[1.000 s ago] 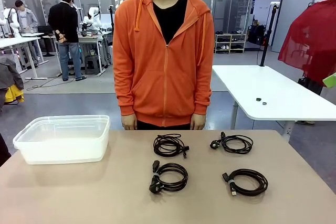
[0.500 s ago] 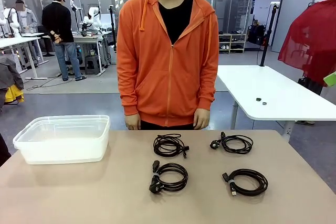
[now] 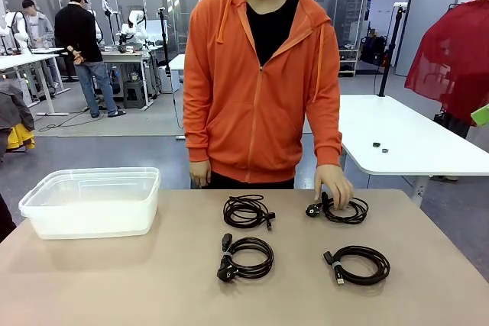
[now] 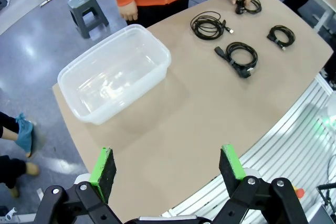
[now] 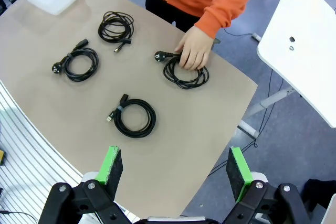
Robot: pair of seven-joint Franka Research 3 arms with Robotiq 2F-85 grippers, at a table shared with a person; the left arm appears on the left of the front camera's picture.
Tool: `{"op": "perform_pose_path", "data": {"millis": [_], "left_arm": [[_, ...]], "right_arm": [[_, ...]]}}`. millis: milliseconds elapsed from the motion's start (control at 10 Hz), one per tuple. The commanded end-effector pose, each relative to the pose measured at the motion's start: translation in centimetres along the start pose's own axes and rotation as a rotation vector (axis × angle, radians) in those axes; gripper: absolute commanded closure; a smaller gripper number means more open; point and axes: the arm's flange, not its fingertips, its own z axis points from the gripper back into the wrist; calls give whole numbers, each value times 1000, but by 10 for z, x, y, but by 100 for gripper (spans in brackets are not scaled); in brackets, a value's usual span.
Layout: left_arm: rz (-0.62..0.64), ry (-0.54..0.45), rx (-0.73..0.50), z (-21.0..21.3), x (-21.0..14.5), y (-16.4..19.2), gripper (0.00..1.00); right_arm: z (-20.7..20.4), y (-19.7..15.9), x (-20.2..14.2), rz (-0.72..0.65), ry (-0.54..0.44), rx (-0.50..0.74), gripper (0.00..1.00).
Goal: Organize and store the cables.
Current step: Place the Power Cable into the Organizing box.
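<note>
In the front view I am seeing four cables (image 3: pixel 246 211) coiled on the worktop (image 3: pixel 153 288), two to a row. The person's hand (image 3: pixel 334 186) is resting on the far-right coil (image 3: pixel 345 210), so I am leaving that one alone and judging the near-middle coil (image 3: pixel 246 257) the safer first pick, as it is lying closer to the clear bin (image 3: pixel 92 219) at the left. In the left wrist view my left pincer (image 4: pixel 168 163) is hanging wide and empty high over the worktop, the bin ahead of it. In the right wrist view my right pincer (image 5: pixel 175 165) is likewise gaping empty, the near-right coil (image 5: pixel 134 117) lying nearest it, apart from the hand.
</note>
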Motion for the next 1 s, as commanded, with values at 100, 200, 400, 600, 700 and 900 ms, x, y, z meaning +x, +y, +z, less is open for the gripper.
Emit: {"op": "perform_pose_path", "data": {"millis": [100,200,400,600,700,900], "left_arm": [[-16,3,-6,3,1,-1,0],[-16,3,-6,3,1,-1,0],[-16,3,-6,3,1,-1,0],[-16,3,-6,3,1,-1,0],[-16,3,-6,3,1,-1,0],[-16,3,-6,3,1,-1,0]], "right_arm": [[-1,-1,1,-4,3,1,0],[-1,-1,1,-4,3,1,0],[-1,-1,1,-4,3,1,0],[-1,-1,1,-4,3,1,0],[-1,-1,1,-4,3,1,0],[-1,-1,1,-4,3,1,0]]}}
